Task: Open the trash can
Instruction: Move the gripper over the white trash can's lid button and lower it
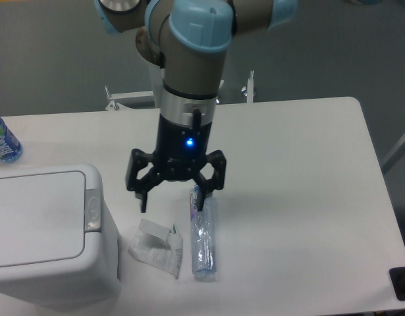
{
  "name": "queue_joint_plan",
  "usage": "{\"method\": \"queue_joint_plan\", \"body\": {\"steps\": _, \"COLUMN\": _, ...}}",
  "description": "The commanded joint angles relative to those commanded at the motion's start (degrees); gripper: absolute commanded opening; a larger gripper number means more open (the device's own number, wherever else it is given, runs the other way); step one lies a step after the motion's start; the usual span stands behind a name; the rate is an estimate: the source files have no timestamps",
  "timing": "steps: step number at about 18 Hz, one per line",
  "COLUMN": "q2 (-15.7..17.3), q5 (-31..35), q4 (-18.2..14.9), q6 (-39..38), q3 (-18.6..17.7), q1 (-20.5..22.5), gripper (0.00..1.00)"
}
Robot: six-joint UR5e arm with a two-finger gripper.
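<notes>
Hovering over the desk [301, 171] at mid-frame, our tool [173, 205] hangs spread wide with nothing in its grip.

We see the bin [47, 237] at the lower left of the frame, its flat lid down and its small grey latch [92, 210] on the rim facing right, toward the tool; the tool is near it but apart from it. Just below the tool's left fingertip lies a crumpled wrapper [157, 247], and under its right finger begins a clear bottle [203, 234] lying on its side, cap end toward the top of the frame. Whether that finger touches the bottle we cannot tell. A blue light glows on the tool's body. At the far left edge another bottle [2, 141] with a blue label shows partly.
</notes>
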Motion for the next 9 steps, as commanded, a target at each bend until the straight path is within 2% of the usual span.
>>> {"method": "queue_joint_plan", "body": {"steps": 9, "q2": -0.2, "q5": 0.2, "q4": 0.2, "q6": -1.7, "q3": -0.3, "q1": -1.9, "gripper": 1.0}}
